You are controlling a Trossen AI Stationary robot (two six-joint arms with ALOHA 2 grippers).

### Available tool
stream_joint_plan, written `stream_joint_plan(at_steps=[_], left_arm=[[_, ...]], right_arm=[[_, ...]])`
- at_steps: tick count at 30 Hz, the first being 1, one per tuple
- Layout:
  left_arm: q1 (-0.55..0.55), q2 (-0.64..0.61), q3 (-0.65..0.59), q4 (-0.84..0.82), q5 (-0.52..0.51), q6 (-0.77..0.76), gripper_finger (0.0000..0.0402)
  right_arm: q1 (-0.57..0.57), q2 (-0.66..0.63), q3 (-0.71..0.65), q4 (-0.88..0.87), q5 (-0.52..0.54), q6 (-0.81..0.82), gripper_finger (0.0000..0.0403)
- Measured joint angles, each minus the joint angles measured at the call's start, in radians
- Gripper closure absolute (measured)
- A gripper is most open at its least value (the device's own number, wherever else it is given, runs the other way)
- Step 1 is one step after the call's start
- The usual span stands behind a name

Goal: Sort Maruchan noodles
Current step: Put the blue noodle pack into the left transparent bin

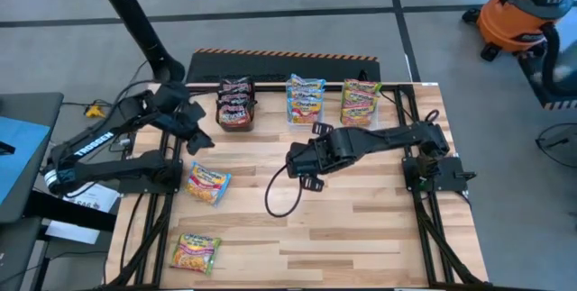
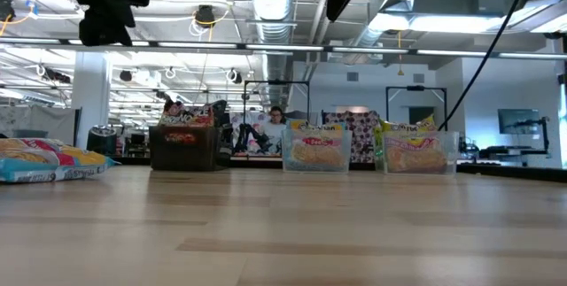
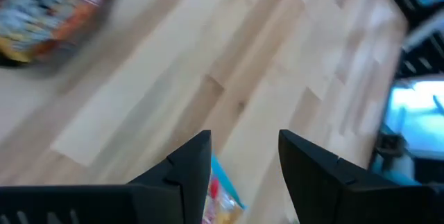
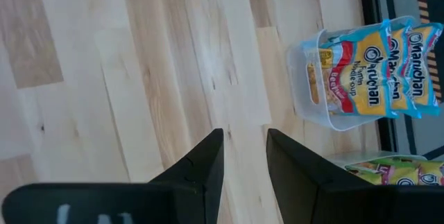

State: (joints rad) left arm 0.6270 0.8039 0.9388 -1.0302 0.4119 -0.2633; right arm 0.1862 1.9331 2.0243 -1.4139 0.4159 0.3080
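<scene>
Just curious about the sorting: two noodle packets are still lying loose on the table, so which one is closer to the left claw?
The blue-edged packet, just below the left claw. The green-edged packet lies farther off, near the table's front edge.

Left gripper [image 1: 200, 140] hangs open at the far left. Right gripper [image 1: 300, 162] hangs open near the middle.

you see light wood table [image 1: 361, 228]: black box [image 1: 235, 111] and two clear tubs [image 1: 306, 102] [image 1: 360, 104] along far edge, two loose noodle packets [image 1: 208, 184] [image 1: 196, 252] left.
</scene>
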Motion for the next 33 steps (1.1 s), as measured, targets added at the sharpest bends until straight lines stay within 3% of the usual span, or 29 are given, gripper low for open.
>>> stream_joint_plan(at_steps=[6,11,15,22,27,33], left_arm=[[0.0,0.002,-0.043,0.011,0.105,0.015,0.0243],[-0.04,0.002,-0.048,0.094,0.256,-0.019,0.0228],[-0.097,0.001,-0.048,0.193,0.268,-0.101,0.0217],[-0.137,0.05,-0.047,0.259,0.265,-0.015,0.0215],[-0.137,0.1,-0.047,0.178,0.26,0.034,0.0215],[-0.162,0.148,-0.047,-0.143,0.204,0.109,0.0215]], right_arm=[[0.024,0.0,0.0,0.0,0.0,0.042,0.027],[0.05,0.0,0.0,0.0,0.0,0.092,0.027],[0.068,0.0,0.0,0.0,0.0,0.131,0.027],[0.07,0.0,0.0,0.0,0.0,0.175,0.027],[0.07,0.0,0.0,0.0,0.0,0.175,0.027],[0.07,0.0,0.0,0.0,0.0,0.184,0.027]])
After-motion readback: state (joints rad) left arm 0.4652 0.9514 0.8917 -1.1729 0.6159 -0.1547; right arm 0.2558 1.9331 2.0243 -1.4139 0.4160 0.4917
